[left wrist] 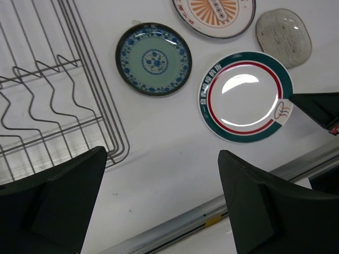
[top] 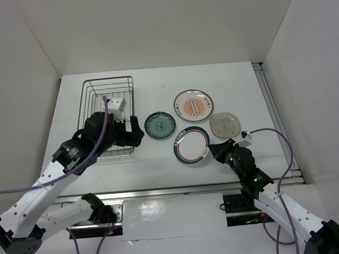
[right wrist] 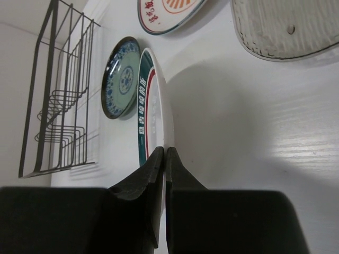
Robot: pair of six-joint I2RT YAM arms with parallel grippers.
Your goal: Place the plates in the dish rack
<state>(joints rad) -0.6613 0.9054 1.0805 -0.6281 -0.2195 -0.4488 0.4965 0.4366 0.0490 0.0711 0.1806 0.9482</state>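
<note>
White laminate is covering the table [top: 155, 82], and plain white walls are closing it in on three sides. One dish rack [top: 98, 91] is standing at the left: a rectangular basket of thin dark wire with wavy upright prongs along its floor. Three round glazed plates are to its right, all outside the rack. The teal-blue plate [top: 160, 126], small and dark-rimmed with a floral pattern, is sitting nearest the rack. The sunburst plate [top: 194, 105], white with orange rays, is lying farther back. The ringed plate [top: 191, 145], white with a teal band and a red line, is closest to the arms. One grey dish [top: 224, 123], translucent and squarish with rounded corners, is resting just beside the ringed plate.

Two white-shelled arms are working. The left arm [top: 51, 174] is bending at the elbow and reaching across the rack's near right corner. The left gripper [left wrist: 161, 159] is hovering over bare table between the rack and the teal-blue plate, its black fingers [left wrist: 58, 206] spread wide with nothing between them. The right arm [top: 265, 190] is stretching low toward the ringed plate. The right gripper [right wrist: 164, 151] is pinching that plate's right rim, its jaws nearly together. The plate is tipping up at that rim.
</note>
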